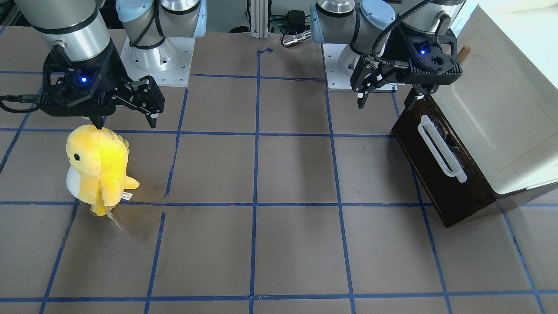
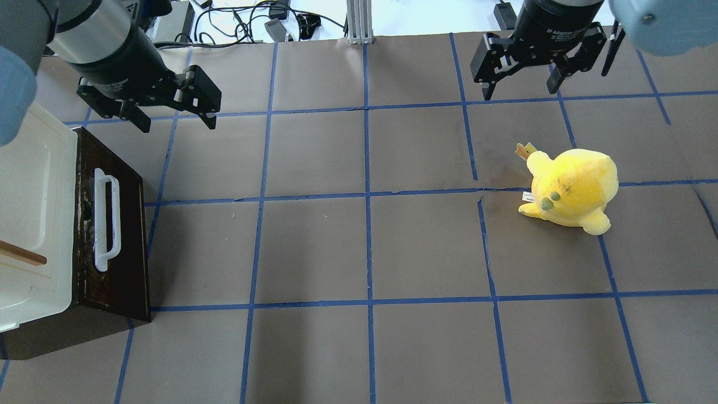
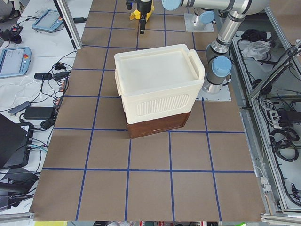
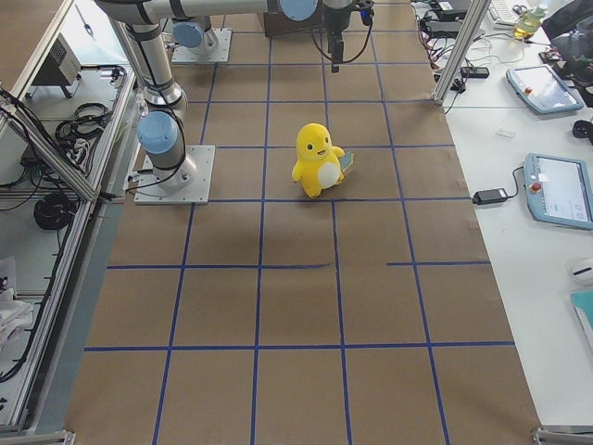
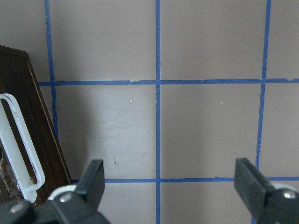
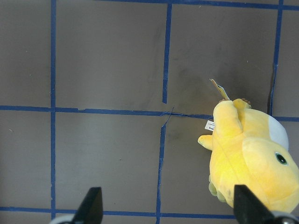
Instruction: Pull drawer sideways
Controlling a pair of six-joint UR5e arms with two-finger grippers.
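The drawer (image 2: 132, 241) sits at the counter's (image 2: 364, 252) left end under the cream cabinet (image 2: 33, 185), with its bar handle (image 2: 100, 224) running lengthwise along the front. The left pincer (image 2: 175, 120), spread wide and empty, hangs just past 1 end of the handle. The right pincer (image 2: 519, 90), equally wide, is well apart.

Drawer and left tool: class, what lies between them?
Nothing: the overhead view shows only bare table between the left tool and the drawer.
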